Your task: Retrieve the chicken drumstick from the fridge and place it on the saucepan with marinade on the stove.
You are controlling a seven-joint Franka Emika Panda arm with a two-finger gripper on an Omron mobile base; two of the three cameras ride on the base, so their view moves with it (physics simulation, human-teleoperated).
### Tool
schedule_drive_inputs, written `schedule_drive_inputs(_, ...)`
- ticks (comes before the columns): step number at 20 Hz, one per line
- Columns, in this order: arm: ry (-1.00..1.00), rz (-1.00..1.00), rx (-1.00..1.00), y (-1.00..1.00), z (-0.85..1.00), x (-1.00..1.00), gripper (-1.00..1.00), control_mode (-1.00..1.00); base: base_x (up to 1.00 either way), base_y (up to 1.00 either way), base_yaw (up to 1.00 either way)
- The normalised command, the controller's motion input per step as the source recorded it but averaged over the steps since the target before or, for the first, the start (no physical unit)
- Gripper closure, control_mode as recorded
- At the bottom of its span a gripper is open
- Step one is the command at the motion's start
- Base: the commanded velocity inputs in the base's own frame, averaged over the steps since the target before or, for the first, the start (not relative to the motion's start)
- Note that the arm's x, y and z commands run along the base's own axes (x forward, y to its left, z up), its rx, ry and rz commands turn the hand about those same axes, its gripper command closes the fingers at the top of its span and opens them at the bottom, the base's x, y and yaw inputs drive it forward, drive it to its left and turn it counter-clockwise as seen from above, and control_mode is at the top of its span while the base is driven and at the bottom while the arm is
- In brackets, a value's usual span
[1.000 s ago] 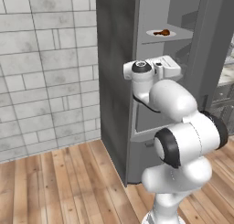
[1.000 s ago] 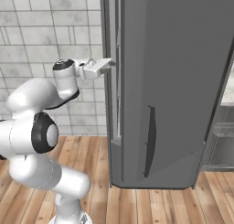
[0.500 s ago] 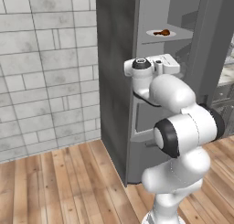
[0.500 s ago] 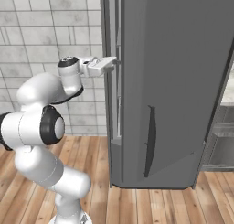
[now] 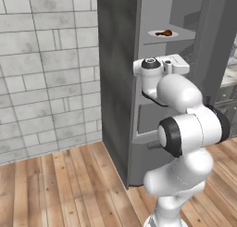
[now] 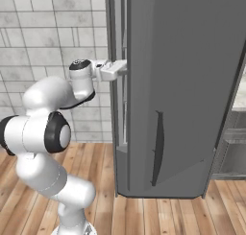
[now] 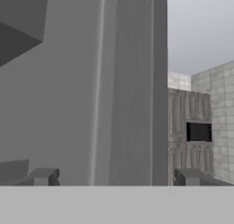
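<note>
Since the earlier frame, arm folded closer to the fridge [image 5: 120, 82]. Gripper [image 7: 114, 177], jaws wide and empty, faces the door edge. Drumstick [image 5: 164, 33] lies above it on an inner shelf.

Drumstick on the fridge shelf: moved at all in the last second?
No. The chicken drumstick still lies on its white plate, at the same spot on the fridge shelf in the left base view.

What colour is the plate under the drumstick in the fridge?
White; the plate sits on an upper fridge shelf, clearest in the left base view.
</note>
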Motion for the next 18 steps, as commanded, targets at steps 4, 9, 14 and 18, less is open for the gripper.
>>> schedule_drive_inputs(4,0.0,-0.05,0.0,-0.4,0.0,-0.24,-1.0,-1.0,0.0,0.0,0.0)
schedule_drive_inputs(9,0.0,-0.08,0.0,-0.49,0.05,-0.46,-1.0,-1.0,0.0,0.0,0.0)
schedule_drive_inputs(14,0.0,-0.14,0.01,-0.56,0.08,-0.65,-1.0,-1.0,0.0,0.0,0.0)
schedule_drive_inputs(18,0.0,-0.15,0.0,-0.59,0.07,-0.68,-1.0,-1.0,0.0,0.0,0.0)
